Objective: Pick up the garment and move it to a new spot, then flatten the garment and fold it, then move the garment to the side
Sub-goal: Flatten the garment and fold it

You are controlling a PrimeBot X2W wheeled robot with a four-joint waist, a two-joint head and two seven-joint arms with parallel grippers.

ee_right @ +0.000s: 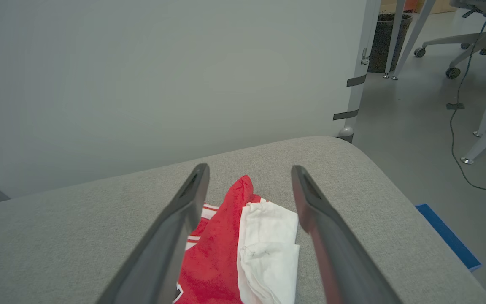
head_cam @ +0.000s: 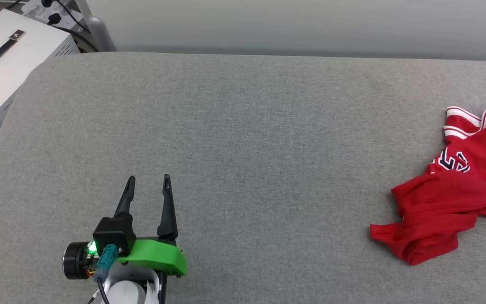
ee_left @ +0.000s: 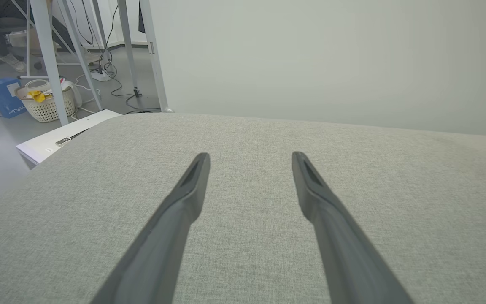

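**Left gripper (head_cam: pixel 149 180) and right gripper (ee_right: pixel 249 169), long dark fingers of both spread wide, over a grey fabric-covered counter (head_cam: pixel 243 126).**

The left gripper (ee_left: pixel 250 158) hovers at the near left of the counter, its fingers pointing across bare grey cloth toward a pale wall. In the right wrist view the garment (ee_right: pixel 222 253), a red jersey-style T-shirt with a white sleeve and red-and-white striped trim, lies crumpled on the counter and shows in the gap between the right fingers; contact cannot be told. In the head view the garment (head_cam: pixel 445 202) is bunched at the counter's right end, dark-and-white lettering upward, well apart from the left gripper. A white box with a dark handle (head_cam: pixel 11 55) stands beyond the far left corner.
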